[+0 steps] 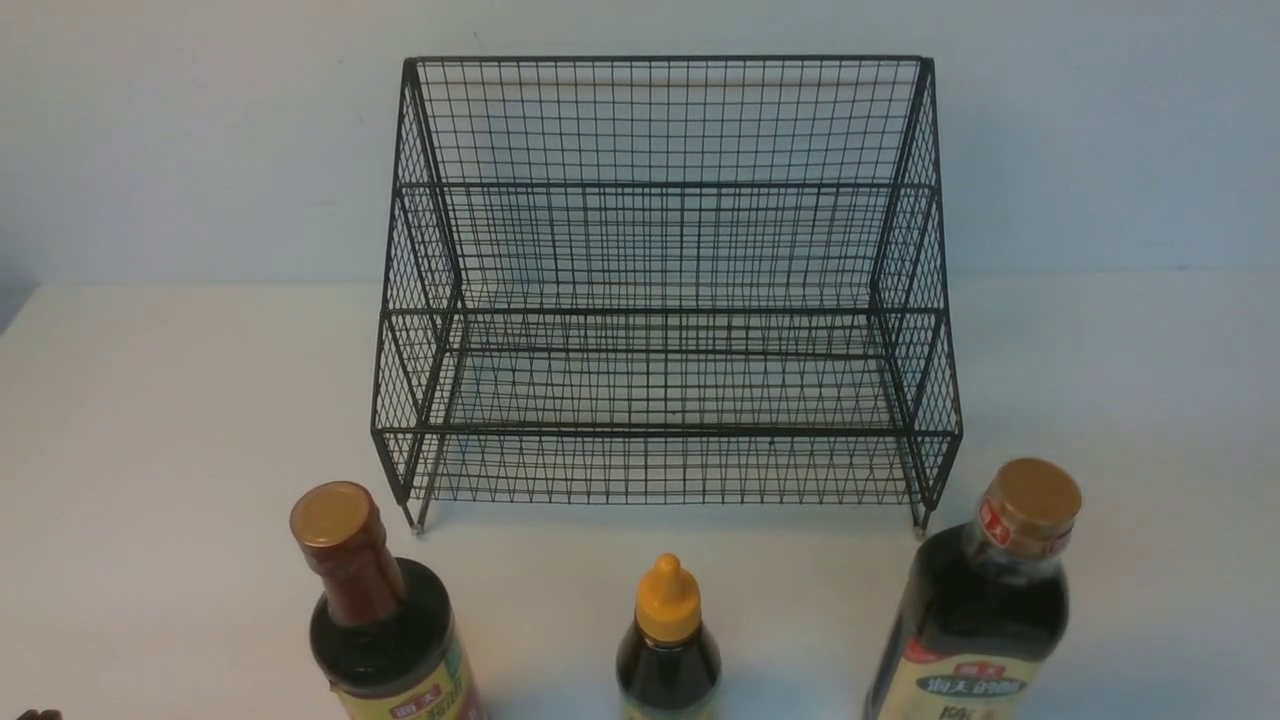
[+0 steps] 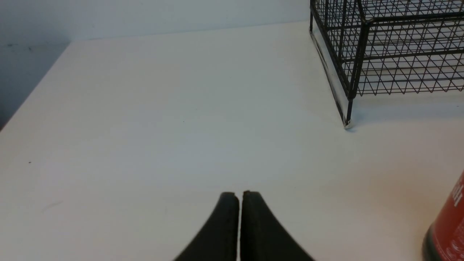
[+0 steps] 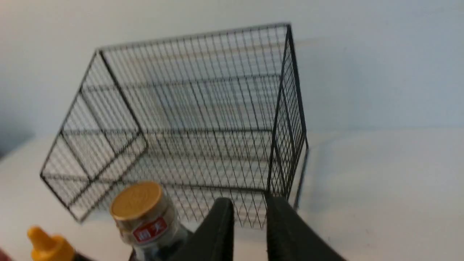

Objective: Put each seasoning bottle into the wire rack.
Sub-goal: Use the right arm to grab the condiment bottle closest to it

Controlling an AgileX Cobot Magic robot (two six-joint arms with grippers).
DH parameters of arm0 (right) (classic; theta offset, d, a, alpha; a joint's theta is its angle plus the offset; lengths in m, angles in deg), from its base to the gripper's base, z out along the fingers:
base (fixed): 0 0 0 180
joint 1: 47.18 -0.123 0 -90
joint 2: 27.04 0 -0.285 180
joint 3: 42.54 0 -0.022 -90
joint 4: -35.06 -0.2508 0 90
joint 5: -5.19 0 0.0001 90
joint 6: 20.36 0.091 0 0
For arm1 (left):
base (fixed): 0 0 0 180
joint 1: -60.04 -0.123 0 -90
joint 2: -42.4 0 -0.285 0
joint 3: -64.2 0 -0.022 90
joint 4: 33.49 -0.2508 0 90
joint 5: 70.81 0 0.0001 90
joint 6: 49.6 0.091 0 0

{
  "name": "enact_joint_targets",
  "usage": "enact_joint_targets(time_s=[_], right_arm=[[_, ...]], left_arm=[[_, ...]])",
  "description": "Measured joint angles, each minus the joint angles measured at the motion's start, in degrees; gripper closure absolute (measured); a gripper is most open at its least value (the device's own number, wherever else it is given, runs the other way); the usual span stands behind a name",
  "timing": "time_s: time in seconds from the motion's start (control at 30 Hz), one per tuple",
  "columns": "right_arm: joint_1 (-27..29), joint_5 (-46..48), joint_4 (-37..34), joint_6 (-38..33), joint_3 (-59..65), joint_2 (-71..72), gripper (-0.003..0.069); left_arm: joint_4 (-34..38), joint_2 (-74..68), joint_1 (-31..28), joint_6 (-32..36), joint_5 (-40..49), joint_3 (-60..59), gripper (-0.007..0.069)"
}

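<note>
The black wire rack (image 1: 665, 300) stands empty at the back of the white table. Three seasoning bottles stand in a row in front of it: a gold-capped, red-necked one (image 1: 380, 620) on the left, a small yellow-nozzle one (image 1: 667, 640) in the middle, and a gold-capped, cream-labelled one (image 1: 985, 610) on the right. My left gripper (image 2: 239, 194) is shut on nothing over bare table, left of the rack's corner (image 2: 380, 54) and the red-labelled bottle (image 2: 447, 228). My right gripper (image 3: 250, 203) is slightly open and empty, still short of the cream-labelled bottle, facing the rack (image 3: 188, 119).
A pale wall runs right behind the rack. The table's left edge (image 2: 32, 94) shows in the left wrist view. The yellow nozzle (image 3: 45, 246) peeks into the right wrist view's corner.
</note>
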Motion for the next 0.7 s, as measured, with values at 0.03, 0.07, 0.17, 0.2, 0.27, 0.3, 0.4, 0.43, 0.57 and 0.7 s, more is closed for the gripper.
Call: enact_joint_targets(time_s=[0.03,0.07,0.17,0.2,0.27,0.3,0.4,0.43,0.57,0.7], right_arm=[[0.0,2.1,0.2,-1.2,-1.7,-3.0,0.0454],[0.0,2.6,0.2,-1.9,-2.1,-3.6,0.0446],[-0.2,10.3,-2.9,-7.5,-8.1,-12.5,0.0297],[-0.7,12.5,-5.1,-10.1,-9.2,-15.0,0.0242],[-1.4,14.2,-7.3,-12.7,-10.4,-17.2,0.019],[-2.0,14.8,-8.6,-14.3,-10.7,-18.5,0.0157],[-4.5,16.2,-11.2,-19.7,-12.6,-24.6,0.0037],[-4.8,16.1,-11.5,-20.0,-12.8,-25.7,0.0028],[-6.2,15.4,-11.5,-20.5,-13.2,-30.0,0.0015],[-7.9,13.3,-11.5,-21.2,-13.2,-34.0,0.0015]], left_arm=[[0.0,0.0,0.0,0.0,0.0,0.0,0.0629],[0.0,0.0,0.0,0.0,0.0,0.0,0.0629],[0.0,0.0,0.0,0.0,0.0,0.0,0.0629],[0.0,0.0,0.0,0.0,0.0,0.0,0.0629],[0.0,0.0,0.0,0.0,0.0,0.0,0.0629],[0.0,0.0,0.0,0.0,0.0,0.0,0.0629],[0.0,0.0,0.0,0.0,0.0,0.0,0.0629],[0.0,0.0,0.0,0.0,0.0,0.0,0.0629],[0.0,0.0,0.0,0.0,0.0,0.0,0.0629],[0.0,0.0,0.0,0.0,0.0,0.0,0.0629]])
